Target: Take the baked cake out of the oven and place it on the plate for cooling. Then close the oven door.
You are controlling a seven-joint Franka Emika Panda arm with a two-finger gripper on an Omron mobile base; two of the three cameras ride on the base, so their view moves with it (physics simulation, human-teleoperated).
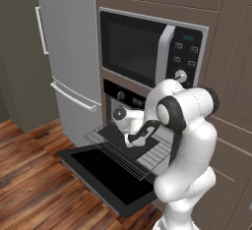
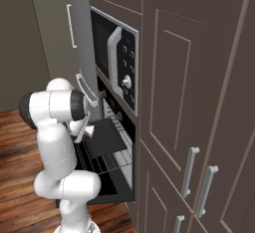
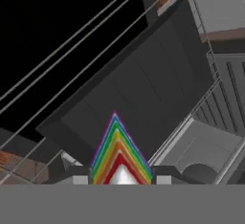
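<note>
Here the oven door (image 1: 106, 177) hangs fully open, flat toward the floor, its long edge running left to right. A dark tray (image 1: 129, 140) rests on the pulled-out rack (image 1: 152, 156). The hand view reveals a rainbow-layered cake wedge (image 3: 119, 156), tip pointing away, clamped between the end effector (image 3: 122, 179) fingers.

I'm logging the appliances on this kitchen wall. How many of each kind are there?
Fridge: 1
Microwave: 1
Oven, with the oven door folded down: 1
Total: 3
</note>
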